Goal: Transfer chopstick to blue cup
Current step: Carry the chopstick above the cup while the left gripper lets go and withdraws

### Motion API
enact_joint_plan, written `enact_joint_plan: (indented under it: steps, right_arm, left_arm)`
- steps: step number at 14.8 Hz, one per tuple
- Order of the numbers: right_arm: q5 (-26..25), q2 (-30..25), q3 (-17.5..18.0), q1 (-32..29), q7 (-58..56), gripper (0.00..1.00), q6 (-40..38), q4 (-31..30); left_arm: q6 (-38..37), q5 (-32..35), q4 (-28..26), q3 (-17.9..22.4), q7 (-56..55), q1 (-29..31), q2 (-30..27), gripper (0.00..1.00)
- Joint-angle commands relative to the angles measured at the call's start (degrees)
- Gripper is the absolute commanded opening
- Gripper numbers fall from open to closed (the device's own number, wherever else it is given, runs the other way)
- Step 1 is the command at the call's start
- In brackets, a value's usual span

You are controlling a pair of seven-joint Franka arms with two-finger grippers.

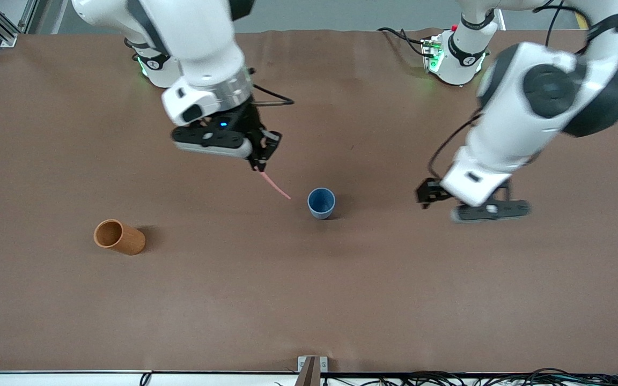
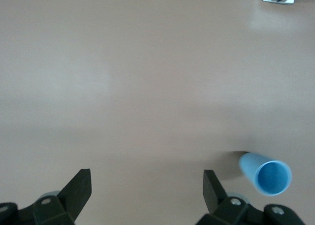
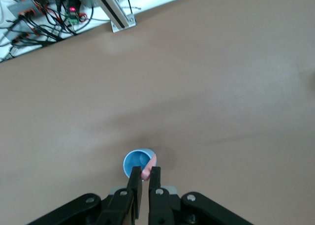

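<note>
We begin at the right arm's end of the brown table, where an orange-brown cup stands upright, well apart from the blue cup and a little nearer to the front camera than it. Moving along toward the blue cup, we find the right gripper up in the air over bare tabletop, short of the blue cup on the right arm's side. Its fingers are pressed together on the upper end of the pink chopstick, which slants down from the pinch toward the blue cup; its free tip shows just beside that cup's rim in the front view. Whether the tip touches the table we cannot tell. In the right wrist view the pinched stick lines up with the blue cup's mouth. The blue cup itself stands upright near the middle of the table, its dark inside showing. Past the blue cup, toward the left arm's end, the left gripper hovers high over the table, well apart from the cup, its fingers spread wide with nothing between them.
</note>
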Motion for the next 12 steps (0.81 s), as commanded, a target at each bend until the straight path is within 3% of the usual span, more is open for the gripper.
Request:
enact_joint_plan:
  steps: [1,3,6,12]
  right_arm:
    - [-4.7,2.3,-0.5,4.1,5.9,0.01,2.0,0.1]
    - [-6.0,3.3,-0.5,4.8,7.8,0.01,3.6,0.1]
    - [-7.4,4.5,-0.5,6.1,8.1,0.01,3.7,-0.1]
    - [-9.2,7.9,-0.5,8.2,8.2,0.02,5.6,-0.4]
  left_arm:
    - [-3.3,-3.6,-1.5,6.5,13.0,-0.1,-5.3,1.0]
    - [-7.6,-3.7,-0.3,8.8,18.0,0.3,-8.3,1.0]
    - [-16.5,-3.2,5.0,8.1,19.7,2.0,-9.2,1.0]
    - [-17.4,-3.5,5.3,8.1,19.7,2.1,-9.2,1.0]
